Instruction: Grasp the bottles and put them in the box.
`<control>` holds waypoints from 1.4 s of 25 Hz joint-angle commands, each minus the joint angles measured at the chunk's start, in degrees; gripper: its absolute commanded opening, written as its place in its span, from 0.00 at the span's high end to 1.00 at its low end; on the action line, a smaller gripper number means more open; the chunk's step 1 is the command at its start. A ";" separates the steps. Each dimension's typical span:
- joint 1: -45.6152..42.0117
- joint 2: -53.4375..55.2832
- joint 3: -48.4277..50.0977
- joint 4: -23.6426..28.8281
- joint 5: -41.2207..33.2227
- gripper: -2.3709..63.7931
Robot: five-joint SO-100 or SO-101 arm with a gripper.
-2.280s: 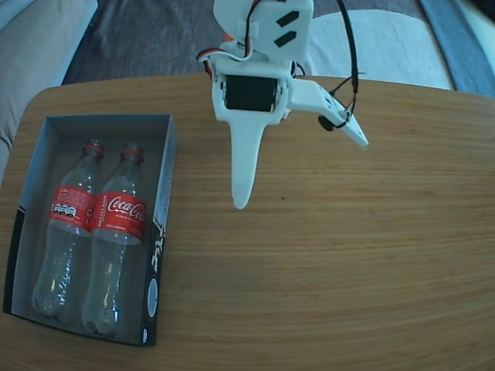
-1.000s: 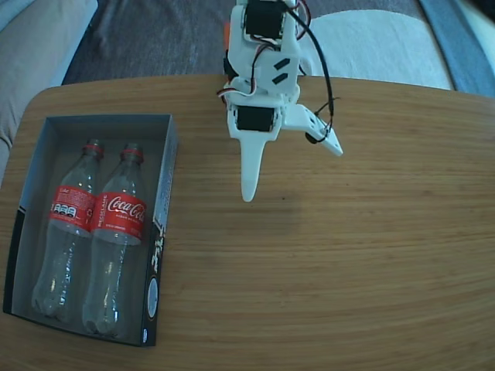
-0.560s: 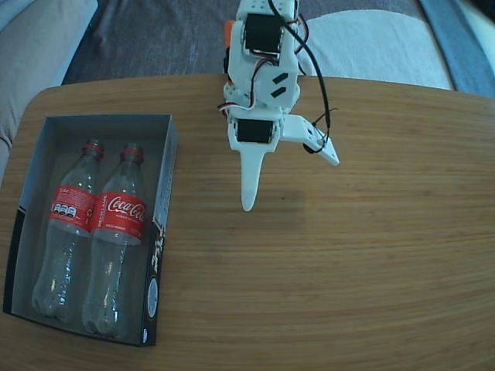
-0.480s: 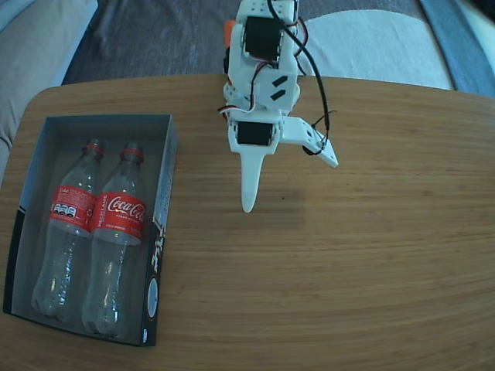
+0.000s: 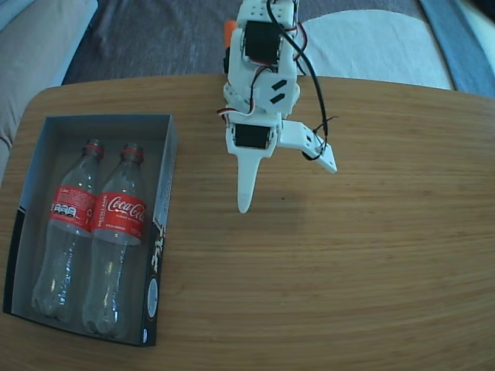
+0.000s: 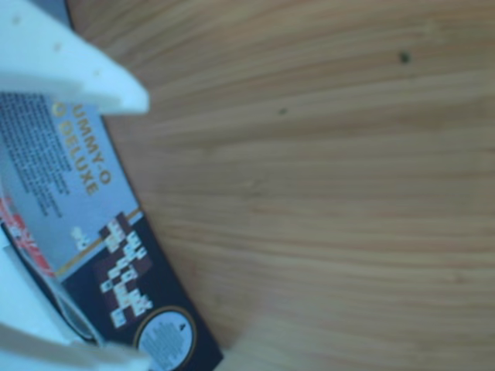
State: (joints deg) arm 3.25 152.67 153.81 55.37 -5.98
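Both Coca-Cola bottles (image 5: 93, 228) lie side by side inside the box (image 5: 164, 193) on the wooden worktop (image 5: 348, 255), while the empty pincer (image 5: 286, 185) hangs spread apart, to the right of the box.

A light wooden table (image 5: 371, 255) with rounded corners and a fine horizontal grain is seen from above in the fixed view. Beyond its far edge, a dark grey carpet (image 5: 147, 39) is laid, with a pale round cushion (image 5: 379, 42) on it. A light grey upholstered seat (image 5: 35, 46) is placed at the left.
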 commanded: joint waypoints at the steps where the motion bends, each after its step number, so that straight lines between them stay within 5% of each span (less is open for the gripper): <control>1: -0.26 0.53 -0.79 -0.44 0.00 0.57; 5: -0.35 0.62 -0.79 -0.44 -0.35 0.82; 11: -2.99 0.62 -0.79 -0.35 -0.62 0.97; 35: -3.87 0.62 -0.79 -0.09 -0.35 0.96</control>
State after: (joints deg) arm -0.18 152.67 153.81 55.46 -6.42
